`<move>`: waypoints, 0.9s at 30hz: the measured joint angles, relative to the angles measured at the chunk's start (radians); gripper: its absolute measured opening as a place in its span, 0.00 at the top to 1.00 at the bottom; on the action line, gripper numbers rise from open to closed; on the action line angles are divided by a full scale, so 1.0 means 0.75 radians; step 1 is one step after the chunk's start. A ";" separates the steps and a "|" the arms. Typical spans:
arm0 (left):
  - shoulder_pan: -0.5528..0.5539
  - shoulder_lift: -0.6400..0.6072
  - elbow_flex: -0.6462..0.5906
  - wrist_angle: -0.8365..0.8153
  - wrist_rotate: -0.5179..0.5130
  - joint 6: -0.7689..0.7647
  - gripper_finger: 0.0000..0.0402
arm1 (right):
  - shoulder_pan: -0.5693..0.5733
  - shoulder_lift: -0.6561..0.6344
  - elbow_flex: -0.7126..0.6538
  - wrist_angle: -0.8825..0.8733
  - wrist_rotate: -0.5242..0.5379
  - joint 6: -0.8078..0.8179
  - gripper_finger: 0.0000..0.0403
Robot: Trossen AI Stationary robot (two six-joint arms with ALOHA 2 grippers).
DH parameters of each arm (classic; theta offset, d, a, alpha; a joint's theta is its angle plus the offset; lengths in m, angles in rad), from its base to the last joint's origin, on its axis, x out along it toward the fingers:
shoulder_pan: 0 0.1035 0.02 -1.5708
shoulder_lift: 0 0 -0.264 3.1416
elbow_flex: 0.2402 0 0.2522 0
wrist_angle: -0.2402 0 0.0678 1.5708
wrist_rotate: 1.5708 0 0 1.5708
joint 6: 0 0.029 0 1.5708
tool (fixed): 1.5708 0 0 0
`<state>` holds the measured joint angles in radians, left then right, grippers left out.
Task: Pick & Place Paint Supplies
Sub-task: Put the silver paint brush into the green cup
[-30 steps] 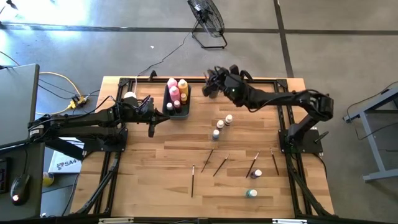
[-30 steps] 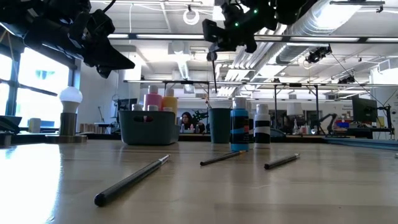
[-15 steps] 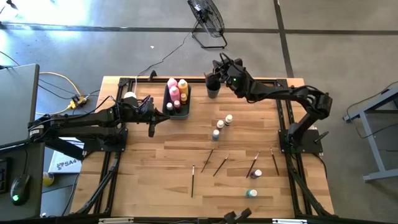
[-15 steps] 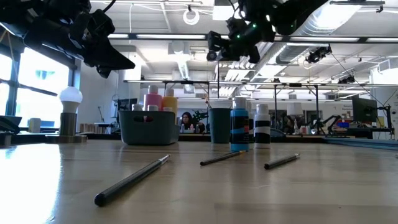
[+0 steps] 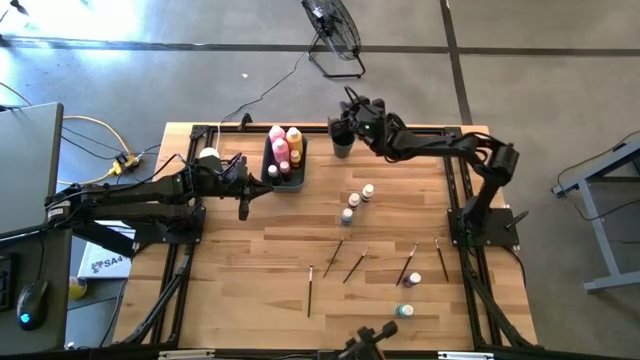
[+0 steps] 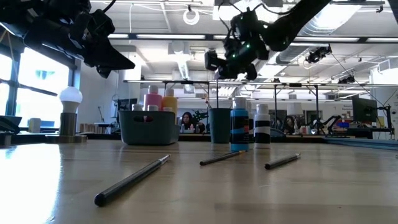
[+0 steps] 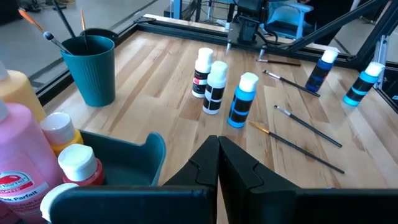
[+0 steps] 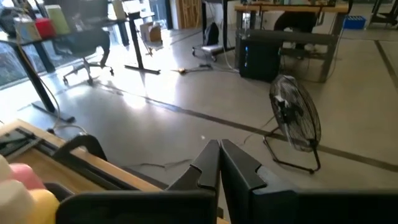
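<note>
A dark bin [image 5: 285, 165] at the far left holds tall pink [image 5: 277, 135] and yellow [image 5: 294, 135] bottles and small white-capped ones. A teal cup [image 7: 90, 68] with brushes standing in it sits to the bin's right. Three small bottles [image 5: 357, 200] stand mid-table. Thin brushes [image 5: 355, 265] and two more small bottles [image 5: 414, 279] lie nearer the front. My left gripper [image 7: 217, 149] hangs shut beside the bin's near side. My right gripper [image 5: 348, 120] is shut above the far edge, just beyond the cup, with a thin brush hanging from its fingers [image 8: 219, 155].
A white knob on a round tan base [image 5: 208, 155] stands left of the bin. A black frame [image 5: 455, 128] runs along the table's far and side edges. A floor fan [image 5: 335, 30] stands beyond the table. Bare wood [image 5: 250, 270] lies at the near left.
My right gripper has gone from above the teal cup toward the table's far edge and sunk a little, rolling slightly. It has stayed shut. The cup, covered from above before, now shows.
</note>
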<state>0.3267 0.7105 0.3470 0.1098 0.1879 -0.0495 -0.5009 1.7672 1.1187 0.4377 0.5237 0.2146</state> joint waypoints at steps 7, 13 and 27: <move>0.000 0.000 0.000 0.000 0.000 0.000 0.99 | -0.008 0.072 0.000 0.011 0.024 0.004 0.99; 0.000 0.000 0.000 0.000 0.000 0.000 0.99 | -0.008 0.085 0.000 0.009 0.029 0.004 0.99; 0.000 0.000 0.000 0.000 0.001 0.000 0.99 | -0.006 0.086 0.000 -0.042 -0.002 0.020 0.99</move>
<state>0.3267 0.7103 0.3470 0.1097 0.1883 -0.0494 -0.5057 1.8317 1.1187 0.4061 0.5224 0.2296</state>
